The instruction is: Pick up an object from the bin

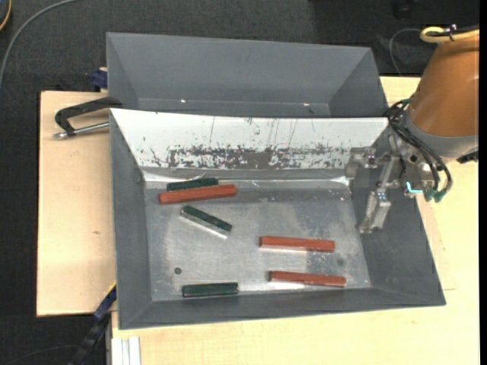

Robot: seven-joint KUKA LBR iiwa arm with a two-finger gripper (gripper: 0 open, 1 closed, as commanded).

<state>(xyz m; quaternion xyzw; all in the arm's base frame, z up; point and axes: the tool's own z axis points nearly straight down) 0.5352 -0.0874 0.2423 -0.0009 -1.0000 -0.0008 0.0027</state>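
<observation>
Nearby, red bar point(297, 243) beside hand point(372, 220).

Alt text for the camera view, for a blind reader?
The claw hangs by the right wall of the grey bin, nearest a red bar mid-floor. Two more red bars and three dark green bars lie scattered.
</observation>
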